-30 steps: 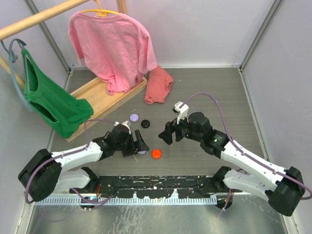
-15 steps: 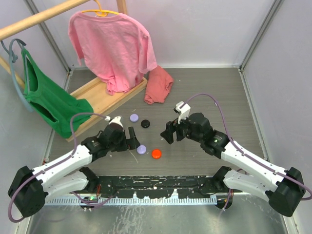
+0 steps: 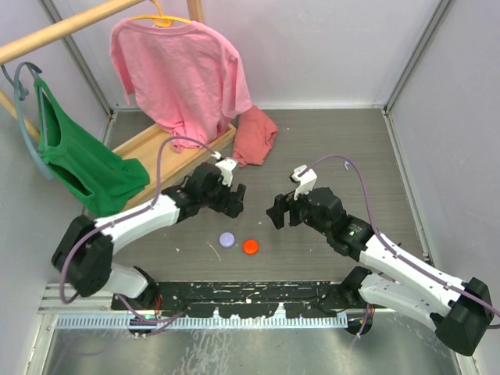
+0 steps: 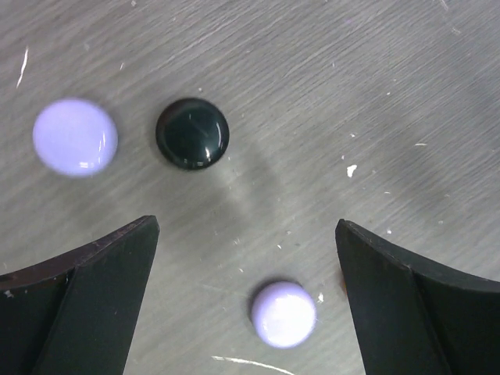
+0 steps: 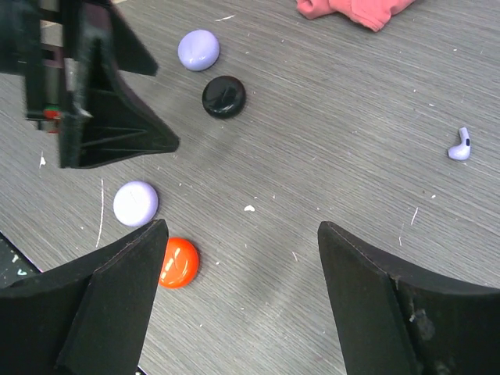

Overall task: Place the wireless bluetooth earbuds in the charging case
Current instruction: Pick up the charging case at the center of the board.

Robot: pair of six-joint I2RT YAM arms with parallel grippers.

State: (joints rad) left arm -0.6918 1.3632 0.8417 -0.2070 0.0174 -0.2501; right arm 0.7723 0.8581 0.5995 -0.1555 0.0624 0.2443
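Earbud point(image 5: 459, 146), lavender, is lying on the table point(image 5: 351, 117) at the right edge of the right wrist view, well apart from the pucks. Left gripper point(image 4: 246, 226) is hovering with its fingers spread wide above a black puck point(image 4: 192, 133) and two lavender pucks point(image 4: 75, 137), touching none of them. Right gripper point(image 5: 242, 230) is hanging wide too and gripping nothing. An orange puck point(image 5: 178, 262) is sitting just beside a lavender one, near one of its fingers point(image 5: 117, 297).
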